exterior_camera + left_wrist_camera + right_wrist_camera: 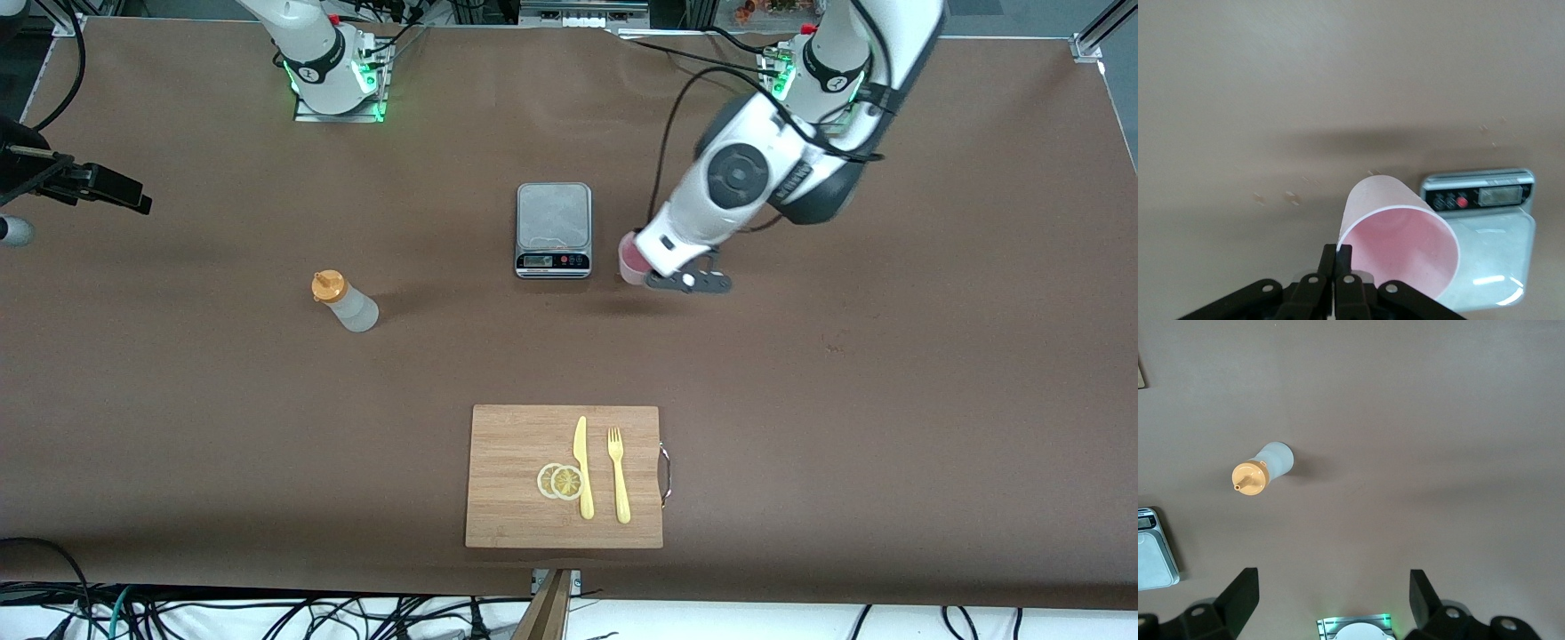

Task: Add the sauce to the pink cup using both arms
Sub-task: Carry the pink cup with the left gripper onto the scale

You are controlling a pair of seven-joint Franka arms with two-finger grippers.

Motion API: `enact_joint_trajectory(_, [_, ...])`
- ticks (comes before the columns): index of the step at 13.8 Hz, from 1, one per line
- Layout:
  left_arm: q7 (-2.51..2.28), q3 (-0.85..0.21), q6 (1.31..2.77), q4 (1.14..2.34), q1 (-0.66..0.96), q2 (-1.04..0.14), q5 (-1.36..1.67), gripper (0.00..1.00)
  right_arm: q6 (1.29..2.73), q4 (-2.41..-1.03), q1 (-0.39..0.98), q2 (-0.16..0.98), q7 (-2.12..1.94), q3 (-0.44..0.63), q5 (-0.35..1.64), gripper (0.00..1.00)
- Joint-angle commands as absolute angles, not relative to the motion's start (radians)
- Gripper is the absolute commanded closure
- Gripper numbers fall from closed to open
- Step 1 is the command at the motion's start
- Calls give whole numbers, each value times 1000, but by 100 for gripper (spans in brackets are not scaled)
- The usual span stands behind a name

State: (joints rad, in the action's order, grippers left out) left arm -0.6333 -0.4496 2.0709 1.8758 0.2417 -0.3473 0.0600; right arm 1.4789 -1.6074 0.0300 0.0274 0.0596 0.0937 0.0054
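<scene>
Brown paper-covered table [889, 400]: we see the left gripper [1336, 257] pinched on the pink cup's [1401, 243] rim beside the kitchen scale [553, 229], toward the left arm's end. The cup looks light and thin-walled, so we'd keep that wall pinch gentle. The right gripper [1331, 600] waits spread wide above the upright sauce bottle [345, 301], likely soft and squeezable, best taken mid-body.

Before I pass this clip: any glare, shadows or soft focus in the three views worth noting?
Front view: even light, a soft shadow on the table under the left tool holding the cup. Left wrist view: bright reflections on the scale plate, a broad dark shadow band on the table, the cup slightly soft. Right wrist view: the bottle sharp with a faint shadow, green glow at the base.
</scene>
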Motion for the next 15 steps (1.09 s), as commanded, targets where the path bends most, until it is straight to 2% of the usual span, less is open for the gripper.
enact_joint_trajectory(1, [-751, -439, 2114, 1865, 349, -370, 98, 100, 1465, -1592, 31, 31, 48, 95, 9, 0])
enact_joint_trajectory(8, [-873, -436, 2193, 1858, 514, -431, 107, 100, 1471, -1594, 31, 38, 48, 95, 11, 0])
enact_joint_trajectory(11, [-888, -436, 2229, 1856, 523, -455, 94, 100, 1474, -1594, 31, 47, 46, 95, 9, 0])
enact_joint_trajectory(15, [-879, -430, 2249, 1856, 523, -482, 84, 100, 1479, -1588, 26, 135, -221, 95, 72, 0])
